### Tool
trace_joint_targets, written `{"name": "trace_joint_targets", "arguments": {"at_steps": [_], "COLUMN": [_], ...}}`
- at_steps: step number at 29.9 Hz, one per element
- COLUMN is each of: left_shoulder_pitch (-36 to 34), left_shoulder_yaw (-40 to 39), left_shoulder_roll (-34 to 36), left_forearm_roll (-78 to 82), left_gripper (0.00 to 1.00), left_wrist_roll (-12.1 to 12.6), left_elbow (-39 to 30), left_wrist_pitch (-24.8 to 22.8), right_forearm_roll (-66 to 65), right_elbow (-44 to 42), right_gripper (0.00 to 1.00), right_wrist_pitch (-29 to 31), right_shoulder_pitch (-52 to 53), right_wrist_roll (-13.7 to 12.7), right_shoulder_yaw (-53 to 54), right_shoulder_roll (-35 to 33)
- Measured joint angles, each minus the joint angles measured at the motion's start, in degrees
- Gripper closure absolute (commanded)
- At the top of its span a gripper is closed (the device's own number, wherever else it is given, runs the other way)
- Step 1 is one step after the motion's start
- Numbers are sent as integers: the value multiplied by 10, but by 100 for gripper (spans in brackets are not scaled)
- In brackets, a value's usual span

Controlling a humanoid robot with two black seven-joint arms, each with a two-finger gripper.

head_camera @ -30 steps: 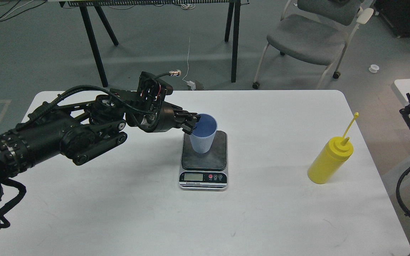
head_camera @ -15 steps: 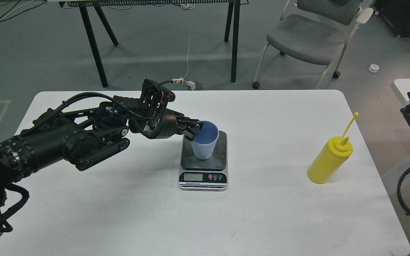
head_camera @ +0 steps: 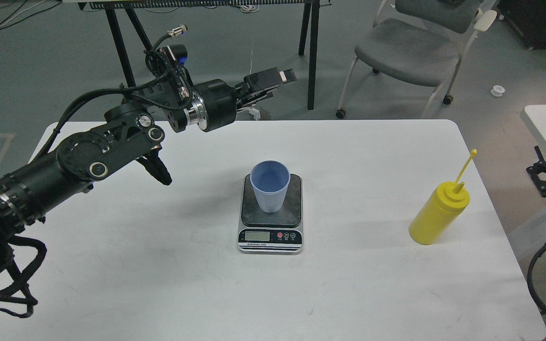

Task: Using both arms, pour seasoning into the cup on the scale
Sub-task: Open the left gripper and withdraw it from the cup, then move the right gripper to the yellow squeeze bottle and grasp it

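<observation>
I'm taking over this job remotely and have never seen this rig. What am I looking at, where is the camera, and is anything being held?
The single view looks down from the robot's own head. The black arm from the left ends in its left claw, raised above the white table's far edge, holding nothing. On the table, a light-blue cup stands upright on a kitchen scale. A yellow seasoning bottle stands untouched to the right. The right claw shows only partly at the right edge, off the table; its state is unclear.

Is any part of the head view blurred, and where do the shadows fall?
Head view: sharp overall; the cup, scale and seasoning are crisp. Soft shadows lie left of the scale, under the left arm. No strong glare on the table.
</observation>
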Motion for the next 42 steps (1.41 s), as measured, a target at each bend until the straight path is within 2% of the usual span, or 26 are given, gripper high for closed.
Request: {"name": "trace_joint_targets", "arguments": {"at_steps": [6, 11, 16, 21, 30, 42], "left_shoulder_pitch": [7, 44, 65, 79, 105, 111], "left_shoulder_yaw": [-27, -83, -135, -175, -180, -179], "left_shoulder_roll": [6, 16, 34, 50, 66, 69], "left_forearm_roll": [-228, -409, -487, -510, -546, -547], "left_gripper": [1, 1, 1, 1, 1, 1], "left_wrist_roll": [-3, -4, -14, -14, -5, -4], "left_elbow": [61, 115, 123, 141, 145, 140], "left_wrist_pitch": [-15, -80, -95, -101, -102, -99], "right_forearm_roll": [1, 1, 1, -1, -2, 5], "right_elbow": [146, 188, 190, 184, 137, 101], "right_gripper": [1, 1, 1, 1, 1, 1], "right_wrist_pitch": [0, 0, 0, 0, 0, 0], "right_shoulder_pitch": [-145, -219, -238, -220, -168, -134], "right_wrist_roll": [1, 3, 0, -2, 1, 13], "right_shoulder_yaw": [-3, -10, -13, -38, -62, -63], "right_shoulder_roll": [1, 34, 69, 112, 165, 202]}}
